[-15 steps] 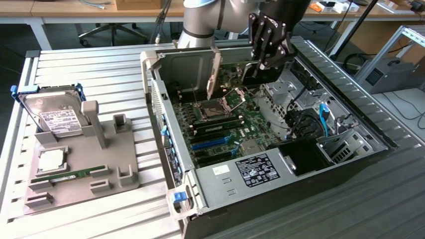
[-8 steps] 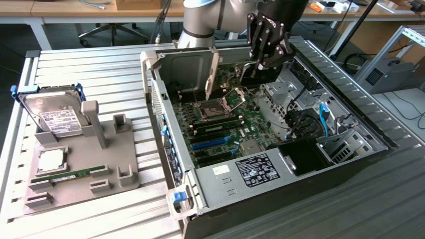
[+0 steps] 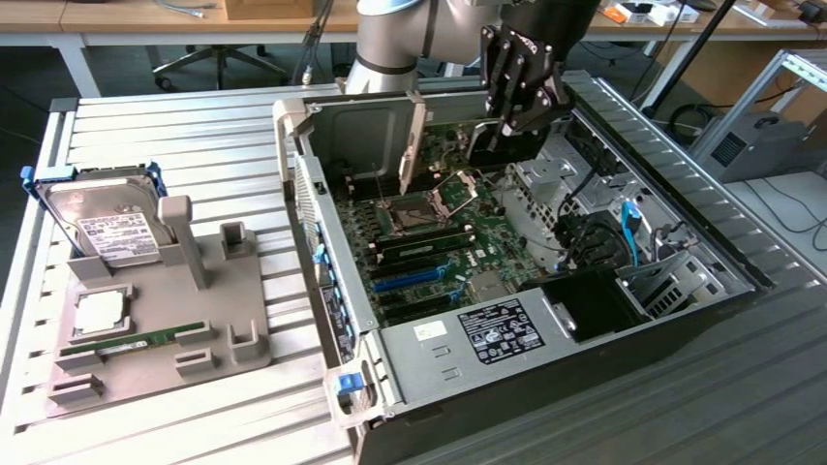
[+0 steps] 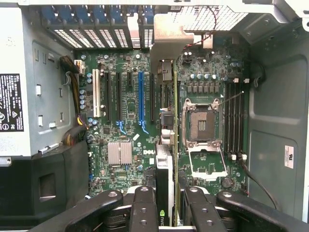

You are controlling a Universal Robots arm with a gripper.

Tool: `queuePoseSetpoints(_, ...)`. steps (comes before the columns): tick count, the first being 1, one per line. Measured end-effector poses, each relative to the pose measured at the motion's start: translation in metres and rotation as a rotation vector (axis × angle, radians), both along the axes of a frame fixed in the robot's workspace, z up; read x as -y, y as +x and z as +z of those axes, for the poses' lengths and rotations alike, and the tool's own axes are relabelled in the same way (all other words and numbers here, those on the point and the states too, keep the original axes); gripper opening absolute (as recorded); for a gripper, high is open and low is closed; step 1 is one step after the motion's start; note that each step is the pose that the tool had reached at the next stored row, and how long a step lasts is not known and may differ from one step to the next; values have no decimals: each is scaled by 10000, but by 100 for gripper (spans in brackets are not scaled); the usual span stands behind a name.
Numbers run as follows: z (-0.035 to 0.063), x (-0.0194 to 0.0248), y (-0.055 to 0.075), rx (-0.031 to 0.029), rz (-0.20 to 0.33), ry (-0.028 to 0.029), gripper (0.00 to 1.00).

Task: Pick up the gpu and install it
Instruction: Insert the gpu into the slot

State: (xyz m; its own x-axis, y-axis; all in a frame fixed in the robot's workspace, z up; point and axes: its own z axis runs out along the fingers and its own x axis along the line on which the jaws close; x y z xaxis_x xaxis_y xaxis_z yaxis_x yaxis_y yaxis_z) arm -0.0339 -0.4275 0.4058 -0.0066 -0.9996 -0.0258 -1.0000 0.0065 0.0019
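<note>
The gpu (image 3: 468, 147) hangs edge-down above the motherboard (image 3: 446, 237) inside the open computer case (image 3: 387, 373). Its silvery bracket (image 3: 413, 145) points toward the case's rear wall. My gripper (image 3: 521, 114) is shut on the card's other end from above. In the wrist view the gpu (image 4: 166, 159) runs edge-on between my two fingers (image 4: 145, 208), and its bracket (image 4: 168, 41) is near the rear slot openings. The card is over the board between the blue slot (image 4: 141, 96) and the CPU socket (image 4: 202, 123), and I cannot tell whether it touches a slot.
On the exterior view's left a grey fixture (image 3: 232, 349) carries a hard drive (image 3: 104, 228) in a blue frame, a green memory stick (image 3: 136, 339) and a square chip (image 3: 101, 312). Cables and a drive cage (image 3: 607, 291) crowd the case's right side.
</note>
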Motion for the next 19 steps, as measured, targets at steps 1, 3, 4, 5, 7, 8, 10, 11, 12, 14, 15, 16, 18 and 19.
queuePoseSetpoints(1, 0, 0, -6, 0, -2, 0, 27)
queuePoseSetpoints(3, -2, 0, -59, 0, 0, 1, 27)
queuePoseSetpoints(4, -2, -1, -64, 0, 0, 1, 27)
queuePoseSetpoints(5, -2, 0, -64, 0, 1, 0, 27)
queuePoseSetpoints(7, -3, 0, -65, 0, 0, 0, 27)
queuePoseSetpoints(8, -3, 0, -65, -1, 0, 0, 27)
queuePoseSetpoints(10, -3, 0, -66, 0, 0, 0, 27)
queuePoseSetpoints(11, -3, 0, -66, 0, 0, 0, 27)
queuePoseSetpoints(12, -4, 0, -66, 0, 0, 0, 27)
queuePoseSetpoints(14, -4, -1, -71, 0, -2, 1, 27)
queuePoseSetpoints(15, -4, -1, -76, 0, -2, 1, 27)
queuePoseSetpoints(16, -5, 0, -83, 1, 0, 1, 27)
queuePoseSetpoints(18, -12, 0, -93, 0, 0, 1, 27)
queuePoseSetpoints(19, -32, 0, -98, 0, 0, 0, 27)
